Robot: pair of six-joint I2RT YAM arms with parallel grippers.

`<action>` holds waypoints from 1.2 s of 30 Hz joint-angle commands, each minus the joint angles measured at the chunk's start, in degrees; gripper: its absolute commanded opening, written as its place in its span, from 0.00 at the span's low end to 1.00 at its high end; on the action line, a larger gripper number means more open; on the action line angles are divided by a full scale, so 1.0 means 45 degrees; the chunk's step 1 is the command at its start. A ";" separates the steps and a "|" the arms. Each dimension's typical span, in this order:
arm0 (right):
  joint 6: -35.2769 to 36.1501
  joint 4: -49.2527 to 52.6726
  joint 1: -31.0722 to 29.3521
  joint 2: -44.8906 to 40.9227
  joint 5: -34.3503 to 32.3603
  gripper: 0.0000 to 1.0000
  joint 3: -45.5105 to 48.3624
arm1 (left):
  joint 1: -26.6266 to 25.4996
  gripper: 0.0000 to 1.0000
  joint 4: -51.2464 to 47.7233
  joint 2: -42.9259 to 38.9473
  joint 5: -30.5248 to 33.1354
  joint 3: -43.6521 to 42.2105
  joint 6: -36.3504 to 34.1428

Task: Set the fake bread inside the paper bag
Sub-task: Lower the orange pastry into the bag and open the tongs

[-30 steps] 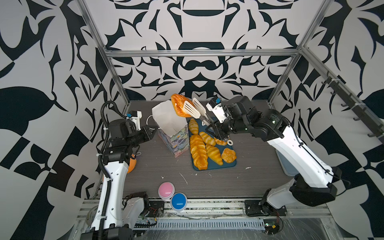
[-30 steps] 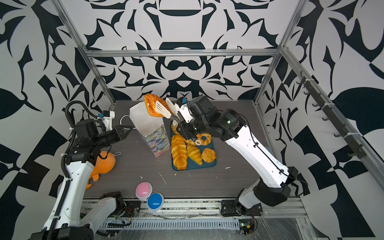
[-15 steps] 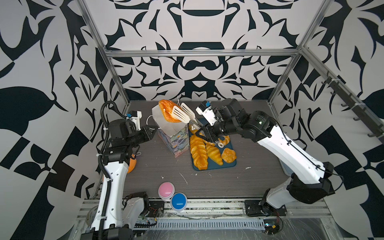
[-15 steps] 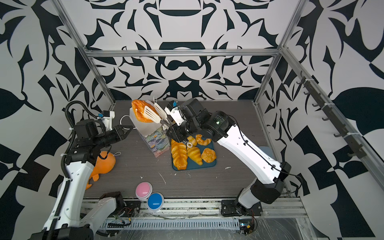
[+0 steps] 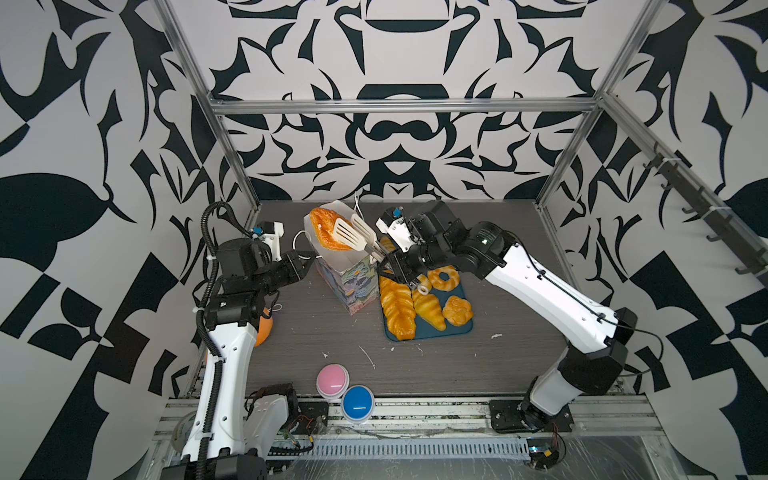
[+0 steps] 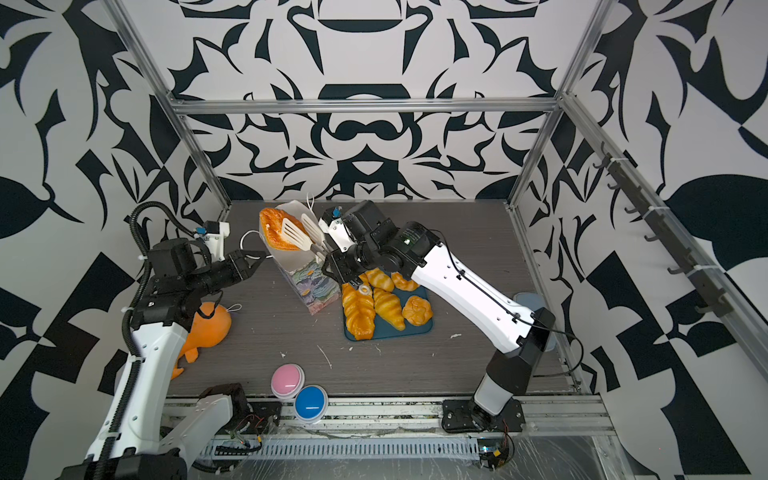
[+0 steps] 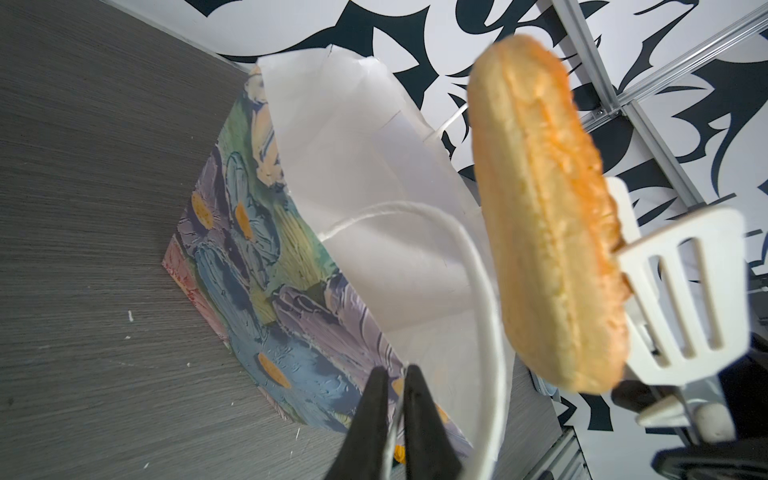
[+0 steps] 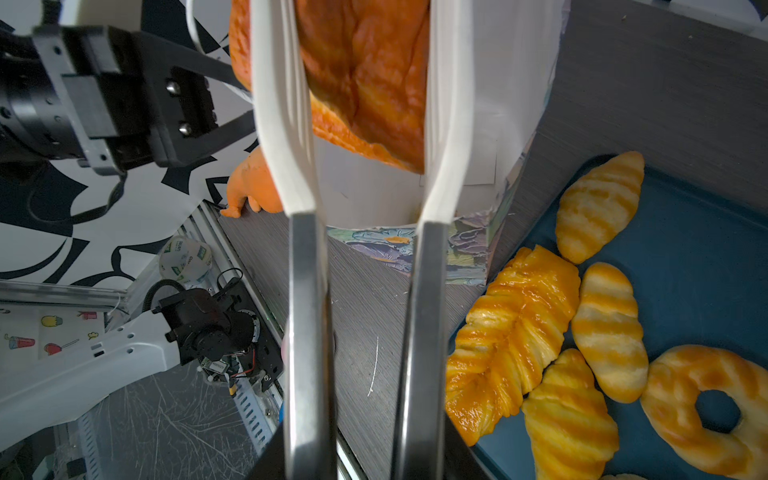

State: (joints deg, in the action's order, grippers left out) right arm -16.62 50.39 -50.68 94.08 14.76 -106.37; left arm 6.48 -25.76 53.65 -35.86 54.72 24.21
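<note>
Counter point(image 5: 415, 374): we see the grey wood-grain surface lying under both tools.
Paper bag point(image 5: 349, 282): it stands on the counter between the two tools. Its open mouth is right in front of the left tool's fingertips and beyond the right tool's tips.
Tray point(image 5: 453, 332): this blue tray is flat on the counter, beneath the right tool and beside the bag.
Orange toy point(image 6: 208, 328): it lies well behind the left tool, beside that arm.
Tongs point(image 5: 353, 235): they have metal arms and white slotted blades, and they reach out ahead of the right tool towards the bag.
Right tool point(image 5: 395, 266): we find it clamped on the tongs' metal arms, raised above the tray.
Left tool point(image 5: 306, 259): the fingers are nearly together and, as far as we can tell, have the bag's cord handle between them. The white cord handle loops from them to the bag.
Flat pastry point(image 5: 324, 228): the tong blades squeeze it on edge at the bag's mouth. We cannot tell whether its lower end is inside.
Braided loaf point(image 5: 397, 307): it sits on the tray below the right tool, on the side nearest the bag.
Croissants point(image 8: 609, 328): we count three on the tray, next to the loaf.
Doughnut point(image 5: 444, 277): it is on the tray, under the right tool's wrist.
Knotted roll point(image 5: 457, 311): it rests on the tray, farthest from the bag.
Buttons: the pink button point(image 5: 332, 380) and the blue button point(image 5: 358, 403) touch each other, well apart from both tools.
</note>
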 commanded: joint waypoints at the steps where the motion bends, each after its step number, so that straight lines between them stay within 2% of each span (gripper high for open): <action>1: -0.0160 -0.1117 0.0101 -0.0199 -0.0035 0.39 -0.0233 | 0.0044 0.14 -0.0077 -0.0008 -0.0200 -0.0109 0.0012; 18: -0.0582 -0.1016 0.0912 0.0186 0.0107 0.44 0.0238 | 0.0044 0.14 -0.0165 -0.0103 -0.0039 -0.0299 -0.0092; 36: -0.0565 -0.1071 0.1122 0.0030 0.0389 0.50 0.0391 | 0.0044 0.14 -0.0112 -0.0059 -0.0044 -0.0303 -0.0096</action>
State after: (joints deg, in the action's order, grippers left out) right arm -19.16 47.94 -46.04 96.92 15.66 -104.14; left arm 6.48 -25.76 53.67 -35.83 53.98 24.05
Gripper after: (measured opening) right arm 0.503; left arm 0.136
